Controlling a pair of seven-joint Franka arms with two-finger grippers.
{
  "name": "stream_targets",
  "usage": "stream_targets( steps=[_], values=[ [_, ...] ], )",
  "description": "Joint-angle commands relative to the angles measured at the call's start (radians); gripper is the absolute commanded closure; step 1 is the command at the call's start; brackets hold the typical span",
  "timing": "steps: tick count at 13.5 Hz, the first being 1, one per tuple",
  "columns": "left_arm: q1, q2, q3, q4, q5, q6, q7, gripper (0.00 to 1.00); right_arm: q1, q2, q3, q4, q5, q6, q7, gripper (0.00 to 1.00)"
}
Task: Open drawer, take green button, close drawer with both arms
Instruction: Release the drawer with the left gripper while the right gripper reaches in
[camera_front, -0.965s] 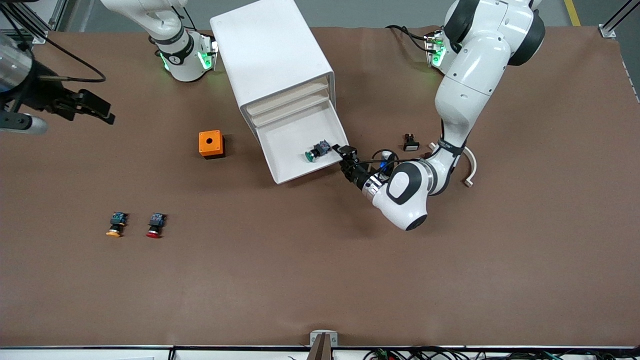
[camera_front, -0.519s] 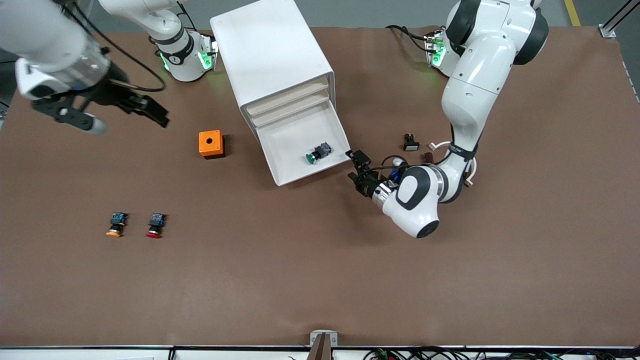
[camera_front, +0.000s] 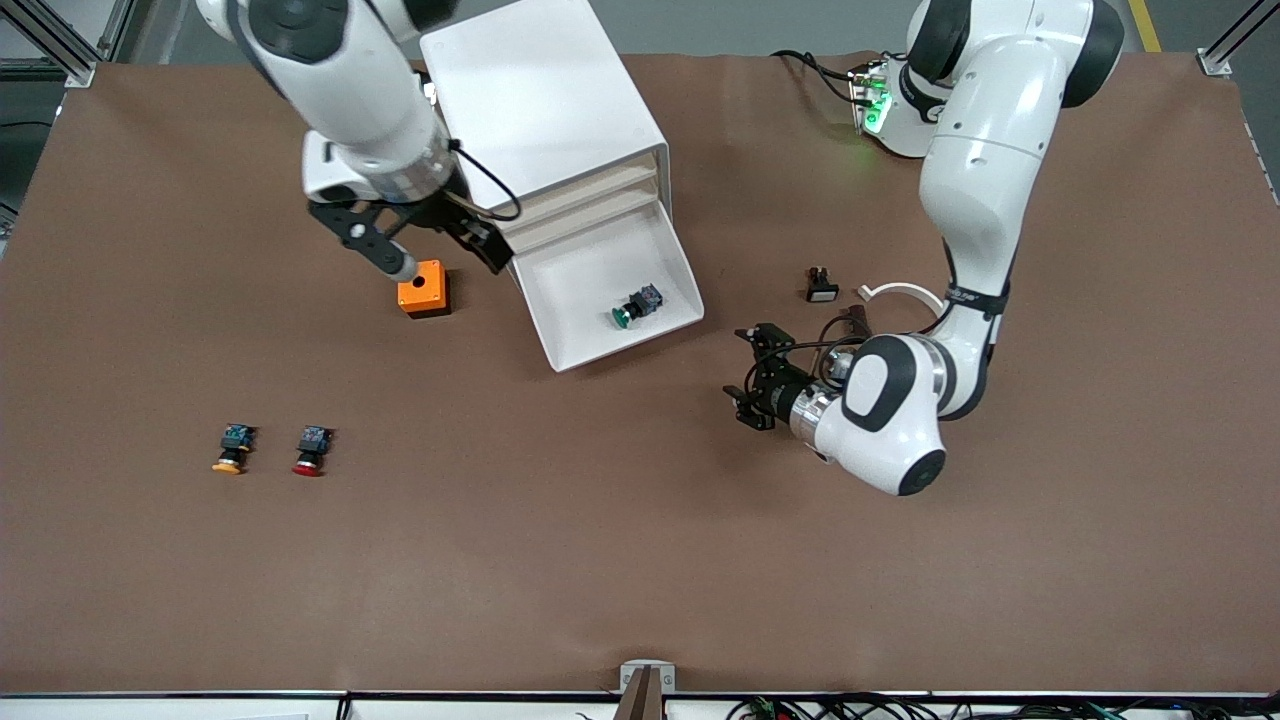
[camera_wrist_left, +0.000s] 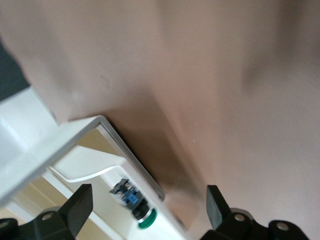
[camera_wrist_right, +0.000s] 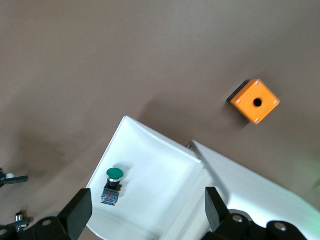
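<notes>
Front view: right pincer (camera_front: 420, 245) open above drawer (camera_front: 612, 285).

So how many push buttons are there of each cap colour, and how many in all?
Green cap: 1, the green button lying in the open drawer.
Red cap: 1, the red button on the table.
Orange-yellow cap: 1, the orange-yellow button beside the red one.
Total: 3 push buttons.
</notes>
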Motion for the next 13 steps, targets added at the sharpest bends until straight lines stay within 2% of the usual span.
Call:
stream_targets(
  steps=[1, 5, 8, 10, 13],
  values=[
    [-0.01, -0.047, 0.013, -0.015, 0.08, 0.064, 0.263, 0.0, 0.081, 0.069, -0.013, 0.009, 0.001, 0.063, 0.145, 0.0],
    [-0.022, -0.078, 0.013, -0.018, 0.214, 0.275, 0.612, 0.0, 0.176, 0.164, -0.015, 0.01, -0.011, 0.147, 0.272, 0.0],
    [-0.019, -0.112, 0.007, -0.031, 0.304, 0.452, 0.643, 0.0, 0.225, 0.239, -0.015, 0.015, -0.031, 0.21, 0.345, 0.0],
    [-0.02, -0.146, 0.01, -0.058, 0.369, 0.49, 0.654, 0.0, 0.251, 0.282, -0.015, 0.017, -0.051, 0.246, 0.388, 0.0],
    [-0.014, -0.173, 0.003, -0.078, 0.565, 0.512, 0.683, 0.0, 0.279, 0.348, -0.015, 0.023, -0.074, 0.292, 0.439, 0.0]
  ],
)
